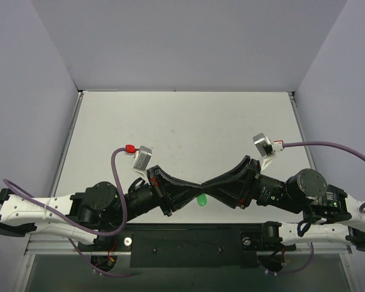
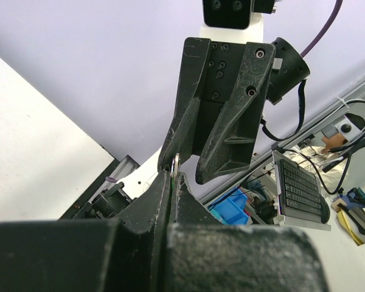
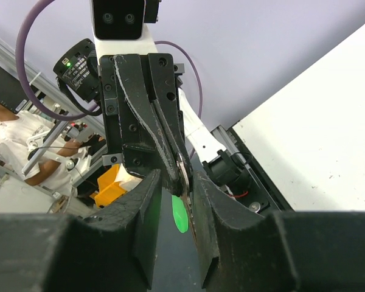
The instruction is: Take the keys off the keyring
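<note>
My two grippers meet tip to tip above the near middle of the table. My left gripper [image 1: 196,186] is shut on the small silver key [image 3: 184,172], whose round head sticks out of its tips in the left wrist view [image 2: 176,163]. The bright green keyring fob [image 1: 201,199] hangs below the tips, also seen in the right wrist view [image 3: 180,214]. My right gripper [image 1: 208,182] is open. Its jaws stand either side of the left gripper's tips and the key, and one finger [image 3: 201,201] lies close beside the key.
The white table [image 1: 182,128] stretches behind the arms, with grey walls on three sides. A black base plate [image 1: 188,246] and metal rail run along the near edge. Purple cables [image 1: 117,182] loop beside each arm.
</note>
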`<act>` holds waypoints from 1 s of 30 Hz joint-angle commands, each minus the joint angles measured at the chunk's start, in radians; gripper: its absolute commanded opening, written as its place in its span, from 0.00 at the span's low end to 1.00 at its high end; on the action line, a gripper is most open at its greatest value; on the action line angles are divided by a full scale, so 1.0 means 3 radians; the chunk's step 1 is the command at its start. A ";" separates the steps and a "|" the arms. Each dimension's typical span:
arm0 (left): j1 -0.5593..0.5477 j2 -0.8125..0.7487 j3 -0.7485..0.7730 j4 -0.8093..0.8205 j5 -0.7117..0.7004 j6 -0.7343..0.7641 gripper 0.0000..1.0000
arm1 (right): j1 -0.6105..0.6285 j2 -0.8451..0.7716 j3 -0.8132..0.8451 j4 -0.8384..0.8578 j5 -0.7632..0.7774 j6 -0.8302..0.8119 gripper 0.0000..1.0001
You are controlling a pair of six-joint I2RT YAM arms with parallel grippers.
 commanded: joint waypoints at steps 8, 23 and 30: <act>-0.0009 0.0030 0.0042 0.0200 0.0037 -0.0032 0.00 | -0.0010 -0.0015 -0.0010 0.0247 0.0120 -0.0048 0.21; -0.0004 0.0102 0.0088 0.0302 0.0078 -0.0017 0.00 | -0.0010 -0.0040 -0.0097 0.0257 0.0140 -0.0058 0.15; -0.0014 0.0143 0.0129 0.0343 0.0134 -0.0022 0.00 | -0.0010 -0.0040 -0.0107 0.0257 0.0150 -0.0068 0.12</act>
